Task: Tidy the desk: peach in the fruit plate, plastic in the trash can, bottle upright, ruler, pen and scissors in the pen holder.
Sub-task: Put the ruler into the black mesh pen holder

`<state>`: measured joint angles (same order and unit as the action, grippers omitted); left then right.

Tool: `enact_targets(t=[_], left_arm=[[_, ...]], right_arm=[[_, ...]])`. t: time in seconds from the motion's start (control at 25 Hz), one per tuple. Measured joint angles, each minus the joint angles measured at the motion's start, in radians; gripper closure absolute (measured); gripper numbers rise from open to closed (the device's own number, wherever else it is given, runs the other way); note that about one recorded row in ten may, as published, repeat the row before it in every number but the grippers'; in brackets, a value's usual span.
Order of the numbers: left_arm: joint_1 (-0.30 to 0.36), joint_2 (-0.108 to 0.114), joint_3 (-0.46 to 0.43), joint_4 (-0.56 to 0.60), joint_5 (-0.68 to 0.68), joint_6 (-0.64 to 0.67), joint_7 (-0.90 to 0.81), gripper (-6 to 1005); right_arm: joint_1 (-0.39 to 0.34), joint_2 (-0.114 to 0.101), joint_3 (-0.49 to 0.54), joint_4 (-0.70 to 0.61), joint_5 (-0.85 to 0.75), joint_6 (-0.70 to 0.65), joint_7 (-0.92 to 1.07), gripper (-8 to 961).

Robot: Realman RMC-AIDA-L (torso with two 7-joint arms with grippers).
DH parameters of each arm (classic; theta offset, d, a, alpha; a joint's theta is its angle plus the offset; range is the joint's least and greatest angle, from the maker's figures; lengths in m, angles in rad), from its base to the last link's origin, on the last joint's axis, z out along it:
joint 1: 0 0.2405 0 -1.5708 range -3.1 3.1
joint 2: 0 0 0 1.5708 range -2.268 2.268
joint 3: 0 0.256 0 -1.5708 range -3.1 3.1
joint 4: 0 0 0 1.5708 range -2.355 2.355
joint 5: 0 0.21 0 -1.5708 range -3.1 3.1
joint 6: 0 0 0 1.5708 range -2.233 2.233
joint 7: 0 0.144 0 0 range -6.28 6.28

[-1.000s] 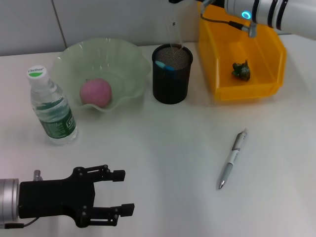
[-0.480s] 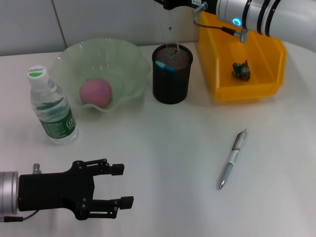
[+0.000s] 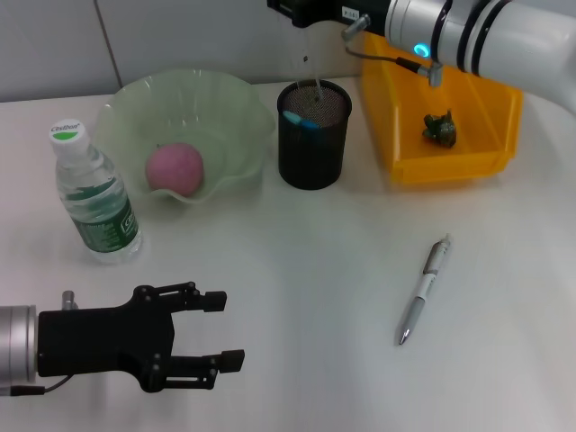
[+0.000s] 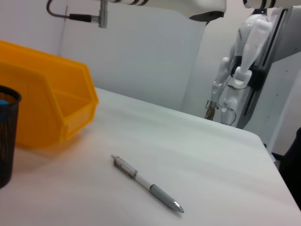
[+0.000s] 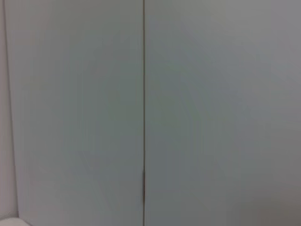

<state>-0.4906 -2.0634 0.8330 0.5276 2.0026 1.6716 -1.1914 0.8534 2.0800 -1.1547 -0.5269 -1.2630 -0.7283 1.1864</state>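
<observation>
The right pincer (image 3: pixel 301 16), clamped on the clear ruler (image 3: pixel 306 56), hangs it over the pen holder (image 3: pixel 312 133), while the pen (image 3: pixel 423 290) lies on the surface (image 3: pixel 297 270): light, stiff, probably slick, best pinched mid-barrel.

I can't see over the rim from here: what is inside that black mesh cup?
In the black mesh cup something blue shows at the rim, and a clear ruler stands in it, reaching up to the right gripper. The mesh wall hides anything lower.
</observation>
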Motion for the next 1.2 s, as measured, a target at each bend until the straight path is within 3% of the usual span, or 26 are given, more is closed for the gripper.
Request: enact_targets(t=[0.48,1.2], left_arm=[[-0.010,-0.003,0.025,-0.007,0.002,-0.034,0.009,180],[-0.001,-0.003,0.037,-0.009,0.002,-0.037,0.044,179]], right_arm=[[0.048,0.002,0.007,0.079,0.028,0.038,-0.024,516],[0.049,0.004,-0.003,0.085,0.023,0.062,-0.049,506]])
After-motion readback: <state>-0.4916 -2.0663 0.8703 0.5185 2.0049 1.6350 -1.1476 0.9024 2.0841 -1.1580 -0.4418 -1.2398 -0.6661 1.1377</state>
